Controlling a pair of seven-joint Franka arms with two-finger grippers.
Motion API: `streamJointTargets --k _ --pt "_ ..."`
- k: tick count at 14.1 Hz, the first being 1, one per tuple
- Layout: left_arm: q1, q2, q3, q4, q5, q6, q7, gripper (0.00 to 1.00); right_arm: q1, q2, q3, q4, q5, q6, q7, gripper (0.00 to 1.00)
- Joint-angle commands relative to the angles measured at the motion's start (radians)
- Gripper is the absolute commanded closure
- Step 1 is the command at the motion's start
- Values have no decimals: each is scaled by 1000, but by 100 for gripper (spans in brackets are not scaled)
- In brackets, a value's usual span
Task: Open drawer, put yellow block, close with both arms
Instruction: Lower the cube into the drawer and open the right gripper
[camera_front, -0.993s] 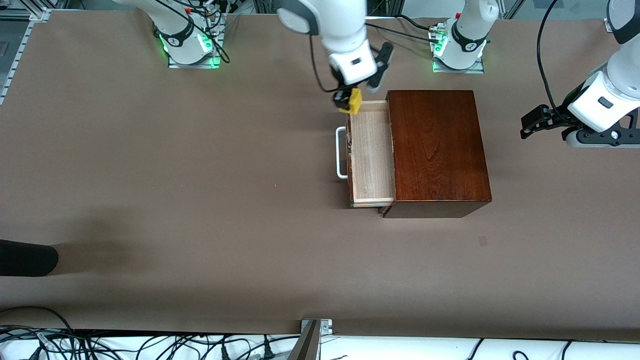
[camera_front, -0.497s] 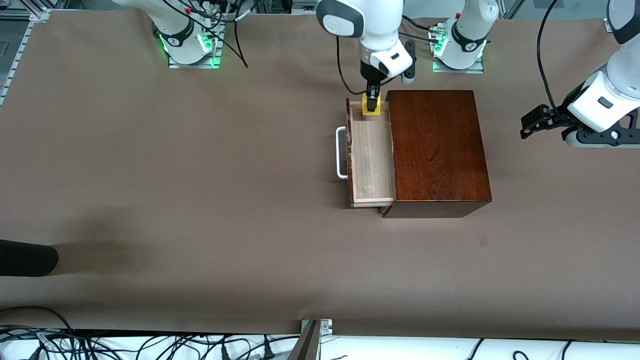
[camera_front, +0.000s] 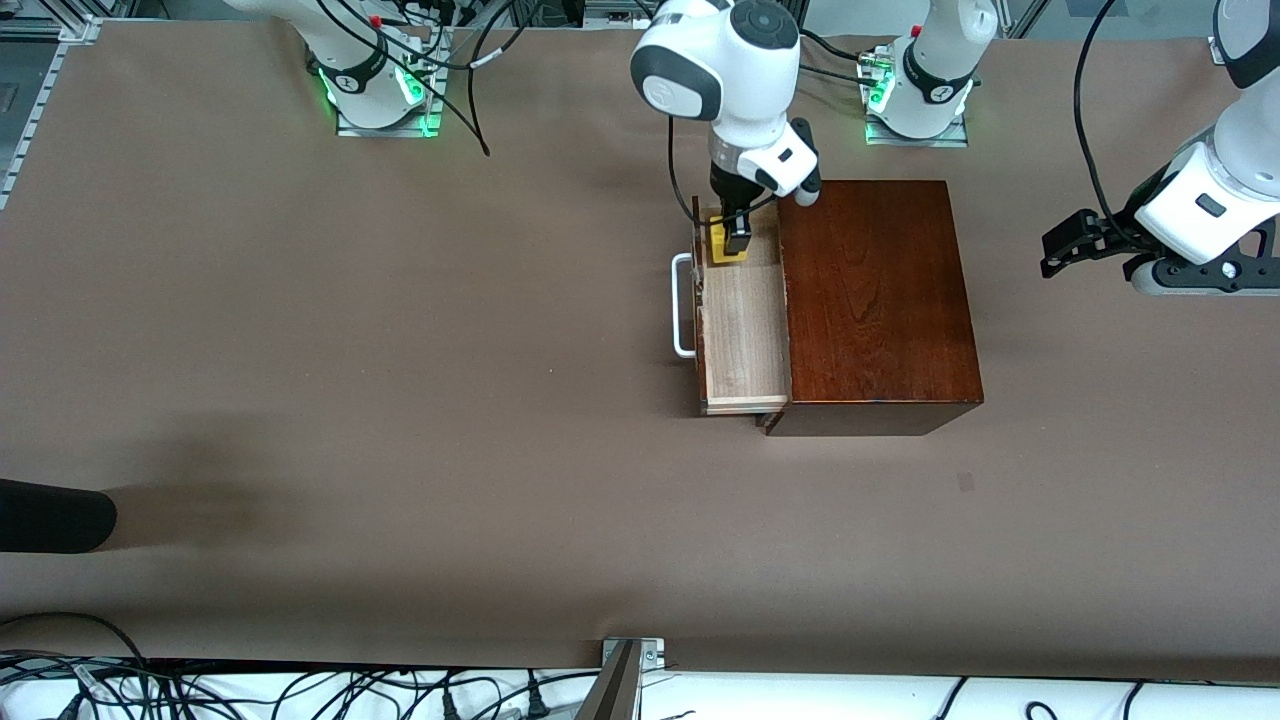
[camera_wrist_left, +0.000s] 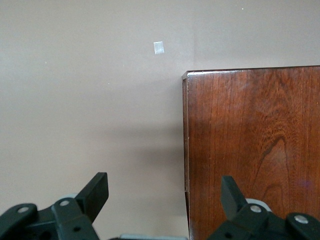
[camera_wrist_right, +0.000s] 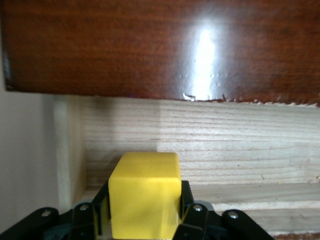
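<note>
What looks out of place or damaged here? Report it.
Nothing stands out. The drawer is pulled squarely out of the wooden box, and the right gripper holds the yellow block straight over the tray. The left gripper waits, jaws open.

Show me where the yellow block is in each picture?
Front view: the yellow block is in the right gripper, over the open drawer, at the end nearest the arm bases.
Left wrist view: not in it.
Right wrist view: clamped between the fingers, over the drawer's pale wood.
Shared landmark: the dark wooden box, seen in all three.
</note>
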Motion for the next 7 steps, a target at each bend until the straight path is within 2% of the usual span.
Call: streamJointTargets --k 1,7 --pt "1 -3 1 -1 -24 -5 15 0 -4 32 7 39 -12 -27 -25 100" --pt "1 -5 1 -3 -24 -5 15 0 -4 61 -4 42 -11 -11 -24 100"
